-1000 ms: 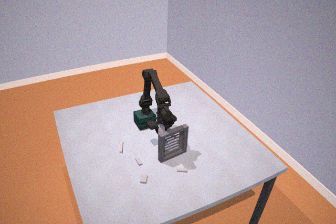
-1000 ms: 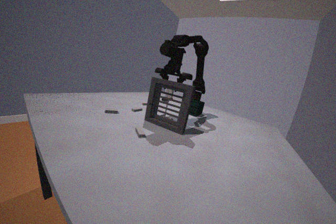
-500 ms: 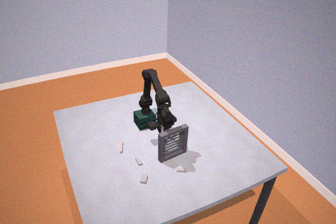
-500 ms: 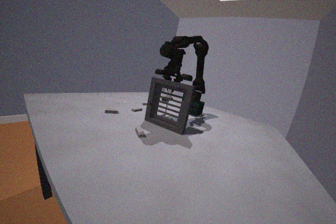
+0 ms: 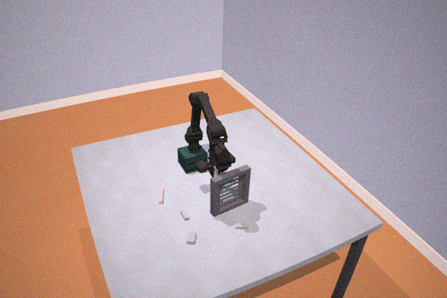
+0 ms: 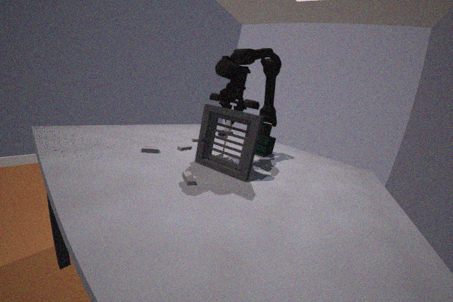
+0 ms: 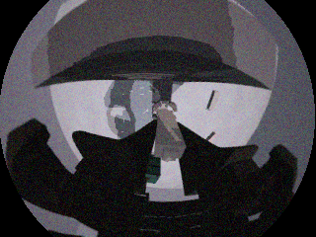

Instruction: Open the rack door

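The grey rack frame (image 5: 214, 197) (image 6: 253, 145) (image 7: 143, 25) stands upright on the table. Its slatted door (image 5: 229, 190) looks shut, in line with the frame. The pale handle (image 7: 170, 143) is on the arm's side of the door; the wrist view shows it between the dark fingers. My gripper (image 7: 165, 124) (image 5: 216, 172) points down behind the frame's top edge and is shut on the handle. In the exterior view the frame and slats partly hide the fingers and handle. Whether the handle is turned is hard to tell.
The arm's green base block (image 5: 191, 160) (image 6: 265, 145) stands behind the frame. Small pale blocks lie on the table (image 5: 288, 193): one (image 5: 242, 226) (image 6: 189, 177) in front of the frame, others (image 5: 161, 195) (image 5: 184, 214) (image 5: 191, 237) at its left in the top view.
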Controlling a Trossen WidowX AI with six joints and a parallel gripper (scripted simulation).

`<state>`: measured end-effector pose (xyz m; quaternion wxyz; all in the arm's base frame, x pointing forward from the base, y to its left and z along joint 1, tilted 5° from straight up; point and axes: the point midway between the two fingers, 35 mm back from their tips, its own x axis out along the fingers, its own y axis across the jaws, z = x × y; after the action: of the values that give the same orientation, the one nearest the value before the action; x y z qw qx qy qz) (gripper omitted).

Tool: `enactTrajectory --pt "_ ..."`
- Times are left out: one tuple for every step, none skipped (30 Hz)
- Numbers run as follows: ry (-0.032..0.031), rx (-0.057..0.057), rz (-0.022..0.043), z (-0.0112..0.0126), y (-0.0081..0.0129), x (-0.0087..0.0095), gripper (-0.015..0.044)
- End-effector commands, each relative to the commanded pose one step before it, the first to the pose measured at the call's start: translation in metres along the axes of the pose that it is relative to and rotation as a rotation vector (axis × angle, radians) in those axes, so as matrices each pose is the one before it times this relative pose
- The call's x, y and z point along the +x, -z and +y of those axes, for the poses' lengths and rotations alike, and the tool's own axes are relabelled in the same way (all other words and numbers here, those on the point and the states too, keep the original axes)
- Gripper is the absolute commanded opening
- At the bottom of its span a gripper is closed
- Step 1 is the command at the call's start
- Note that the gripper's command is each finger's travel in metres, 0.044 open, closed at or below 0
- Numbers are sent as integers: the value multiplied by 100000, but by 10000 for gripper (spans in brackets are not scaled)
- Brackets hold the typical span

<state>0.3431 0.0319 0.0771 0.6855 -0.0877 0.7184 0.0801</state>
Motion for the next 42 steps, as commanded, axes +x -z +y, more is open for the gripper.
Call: enactTrajectory --pt "-102 15068 -204 -3 -52 38 10" --pt "-1 4929 -3 0 0 0 10" --pt "-1 4929 -2 0 0 0 10" --pt "-2 4929 -2 0 0 0 10" --pt "-2 4929 -2 0 0 0 10" --pt "1 4927 1 0 0 0 10" --pt "1 4928 1 0 0 0 10" --pt "1 4928 1 0 0 0 10" --pt "1 4928 1 0 0 0 10" --pt "1 4928 1 0 0 0 10" --pt "1 4928 1 0 0 0 10" --pt "1 4928 1 0 0 0 10" --pt "1 4928 1 0 0 0 10" --pt "1 4928 1 0 0 0 10" --pt "1 4928 1 0 0 0 10" --pt "1 4927 1 0 0 0 10" --pt "1 4928 1 0 0 0 10" --pt "1 4928 1 0 0 0 10" --pt "1 4928 1 0 0 0 10" --pt "2 4928 1 0 0 0 10" --pt "2 4928 1 0 0 0 10" --pt "2 4928 1 0 0 0 10" --pt "2 4928 1 0 0 0 10" --pt "2 4928 1 0 0 0 10" --pt "2 4928 0 0 0 0 10" --pt "2 4927 0 0 0 0 10" --pt "2 4928 0 0 0 0 10" --pt "2 4928 0 0 0 0 10" --pt "2 4928 0 0 0 0 10" --pt "2 4928 0 0 0 0 10" --pt "2 4928 0 0 0 0 10" --pt "2 4928 0 0 0 1 10" --pt "2 4928 0 0 0 1 10" --pt "2 4927 0 0 0 1 10" --pt "2 4048 0 0 0 0 10" --pt "1 2429 0 0 0 0 10" --pt "0 810 0 0 0 0 10" --pt "0 0 0 0 0 0 10" --pt "0 0 0 0 0 0 10" --pt "0 0 0 0 0 0 10" --pt "0 0 0 0 0 0 10" --pt "0 0 0 0 0 0 10"
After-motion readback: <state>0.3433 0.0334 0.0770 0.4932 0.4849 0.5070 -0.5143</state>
